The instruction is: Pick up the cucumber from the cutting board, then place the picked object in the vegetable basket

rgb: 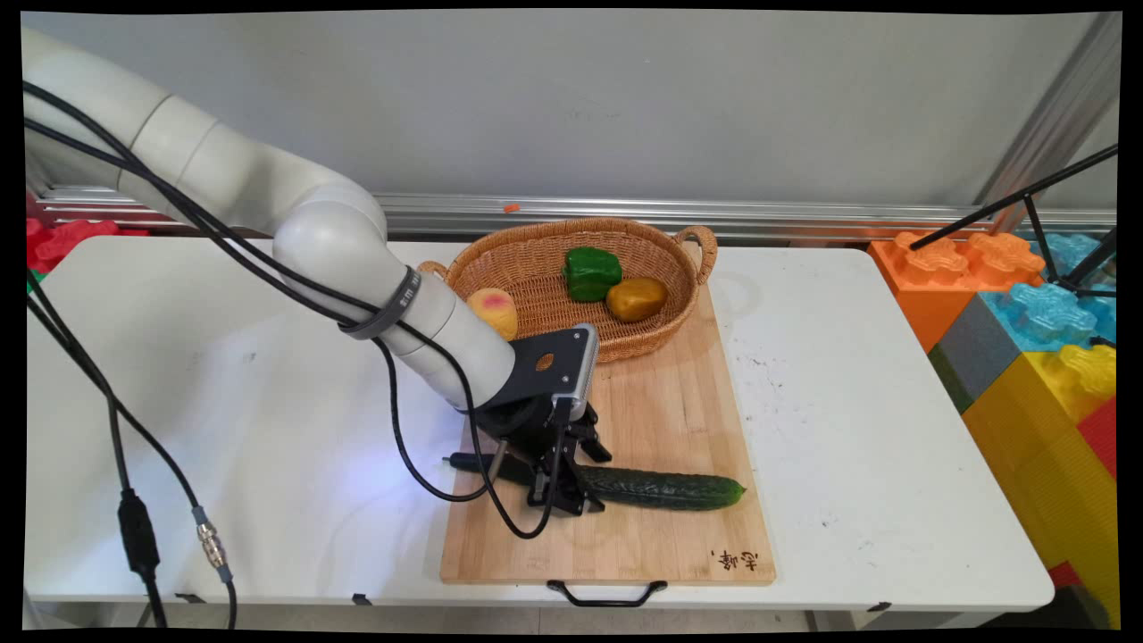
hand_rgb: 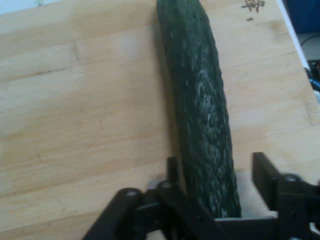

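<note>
On the wooden cutting board (rgb: 661,420), near its front edge, a long dark green cucumber (rgb: 656,488) is lying flat, with its length running across the board. The black gripper (rgb: 561,487) is standing low over the cucumber's left part, and its fingers are straddling it, one on each side. From the hand view, the left finger (hand_rgb: 172,172) is sitting close against the cucumber's skin, while the right finger (hand_rgb: 264,172) is standing a little apart from it, so the jaws are looking open around the cucumber and not yet clamped on it. The hand is pointing downward, probably because the cucumber is lying flat and can be taken only across its narrow width. On the board's far end, a woven wicker basket (rgb: 536,259) is resting, and it is holding a green bell pepper (rgb: 590,272), a yellow-brown pepper (rgb: 636,298) and a peach (rgb: 494,311). The board itself is lying on the white table (rgb: 848,402), with its black handle (rgb: 607,594) toward the near side.
</note>
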`<control>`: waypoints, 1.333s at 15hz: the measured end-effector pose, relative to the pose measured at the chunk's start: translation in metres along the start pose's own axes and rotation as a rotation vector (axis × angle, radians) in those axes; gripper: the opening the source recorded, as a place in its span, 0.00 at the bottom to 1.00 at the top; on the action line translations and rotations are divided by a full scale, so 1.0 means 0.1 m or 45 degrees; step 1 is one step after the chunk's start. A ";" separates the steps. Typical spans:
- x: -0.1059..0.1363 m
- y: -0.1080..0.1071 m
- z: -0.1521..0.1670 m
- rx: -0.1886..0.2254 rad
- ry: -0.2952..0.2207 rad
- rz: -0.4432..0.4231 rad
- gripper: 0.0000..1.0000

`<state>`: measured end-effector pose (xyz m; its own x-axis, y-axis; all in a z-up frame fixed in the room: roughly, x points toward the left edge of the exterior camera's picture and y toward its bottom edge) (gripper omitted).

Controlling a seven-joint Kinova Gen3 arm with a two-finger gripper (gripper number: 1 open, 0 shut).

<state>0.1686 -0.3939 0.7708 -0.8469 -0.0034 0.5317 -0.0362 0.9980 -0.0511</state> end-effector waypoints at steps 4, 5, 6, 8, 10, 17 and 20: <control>-0.01 0.02 0.02 0.012 -0.014 0.002 0.00; -0.01 0.02 0.03 0.015 -0.018 0.001 0.00; -0.01 0.03 0.03 0.019 -0.020 -0.001 0.00; 0.01 0.03 0.01 0.024 -0.021 -0.003 0.00; 0.06 0.03 -0.04 0.031 -0.015 -0.004 0.00; 0.51 -0.07 -0.54 0.085 0.032 0.094 0.00; 0.65 -0.29 -0.80 0.153 0.025 0.142 0.00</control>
<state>0.1572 -0.4176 0.8742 -0.8387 0.1095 0.5335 -0.0064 0.9775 -0.2108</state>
